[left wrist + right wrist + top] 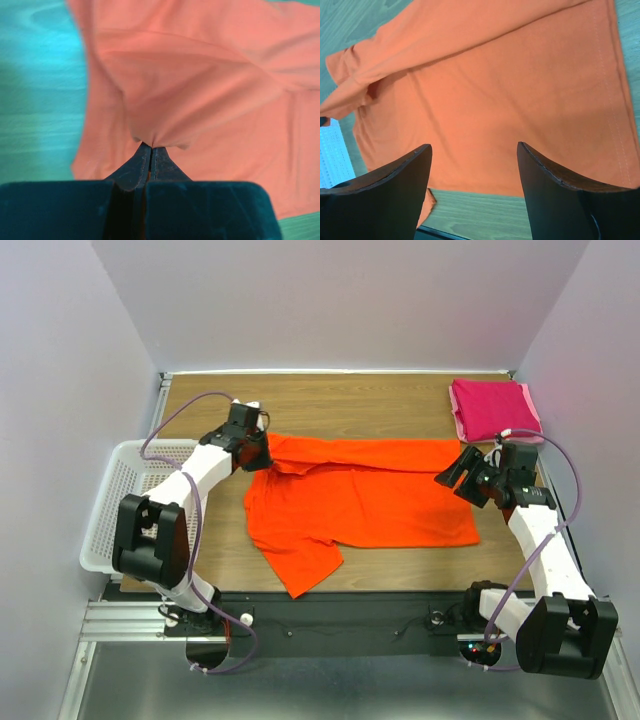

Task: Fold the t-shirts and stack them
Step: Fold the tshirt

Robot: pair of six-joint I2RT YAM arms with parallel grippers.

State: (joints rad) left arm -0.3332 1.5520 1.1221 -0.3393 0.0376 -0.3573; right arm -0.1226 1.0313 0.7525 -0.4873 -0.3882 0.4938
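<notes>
Top external view gives you the layout: the orange t-shirt (370,500) lies spread across the middle of the wooden surface (400,400), with its far edge rumpled and doubled over toward the left and one sleeve pointing at the near edge. The pink t-shirt (493,408) sits folded into a neat rectangle in the far right corner of the surface, apart from the orange one and not stacked with it. The one container you have is the white lattice basket (100,540), which hangs off the left edge of the surface. Neither shirt is in it, and the left arm reaches out above its near side, so part of its floor is hidden from you. In the left wrist view, your left fingers (151,152) are pressed together on a pinch of orange cloth, which puckers and tents up from the tips at the shirt's far left corner. Your right fingers (452,473) hover at the shirt's right end, just near of the pink t-shirt. In the right wrist view they stand spread wide with nothing between them, and the orange cloth lies flat below with its stitched hem running along the right.
</notes>
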